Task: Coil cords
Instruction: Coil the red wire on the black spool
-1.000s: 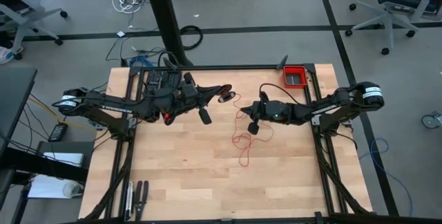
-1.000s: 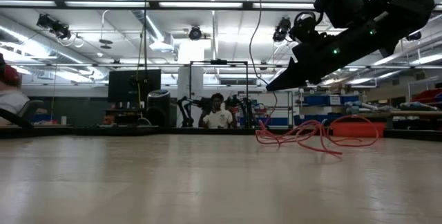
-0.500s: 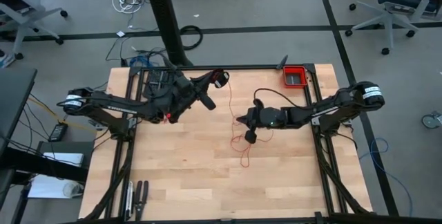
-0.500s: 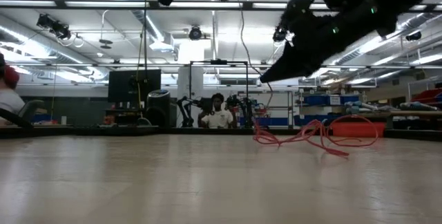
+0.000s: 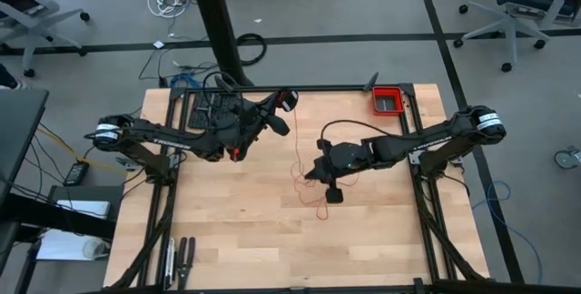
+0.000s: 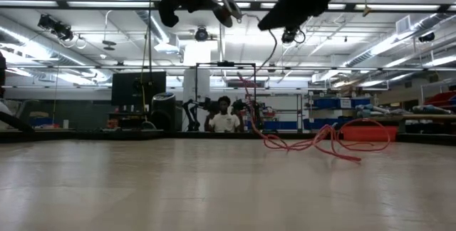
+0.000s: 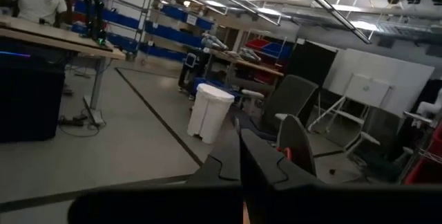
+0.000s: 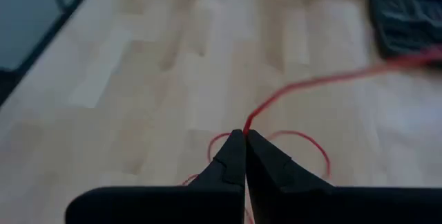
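Cord, thin bright red string (image 5: 313, 196): pinched at tips of right gripper (image 8: 244, 135), jaws clamped together on strand; loose loops on wooden table (image 5: 245, 230) just below, long axis running away toward left gripper (image 5: 289, 101), also shut, raised, well apart.

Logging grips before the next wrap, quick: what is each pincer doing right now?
Left pincer: shut, raised over the table's far edge; its wrist view shows nothing clearly held.
Right pincer: shut on the red cord above mid-table.
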